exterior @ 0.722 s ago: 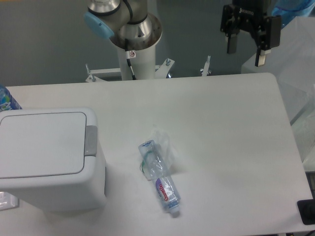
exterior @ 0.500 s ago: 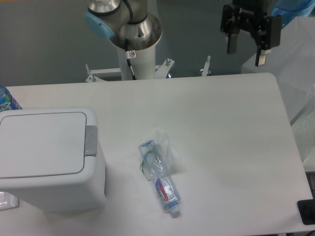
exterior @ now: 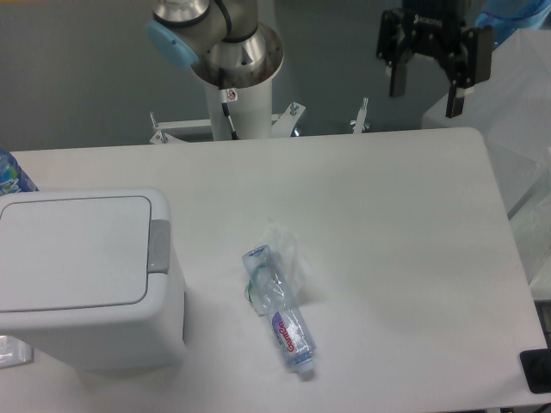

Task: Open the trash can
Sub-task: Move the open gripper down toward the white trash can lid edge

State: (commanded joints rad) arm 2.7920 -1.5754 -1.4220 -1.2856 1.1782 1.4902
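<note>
The trash can (exterior: 86,275) is a large white boxy bin at the front left of the table. Its flat lid (exterior: 73,249) lies shut, with a small grey push tab (exterior: 158,246) on its right edge. My gripper (exterior: 425,101) hangs high above the table's back right edge, far from the bin. Its two black fingers (exterior: 399,82) point down, spread apart, with nothing between them.
A crushed clear plastic bottle (exterior: 280,310) with a purple label lies on the table right of the bin. The arm's base column (exterior: 232,86) stands behind the table's back edge. A blue-capped bottle (exterior: 10,176) peeks in at the left edge. Clear plastic sheeting (exterior: 525,172) hangs at the right.
My gripper has barely moved, with the fingers still as wide apart. The trash can and the bottle have not moved.
</note>
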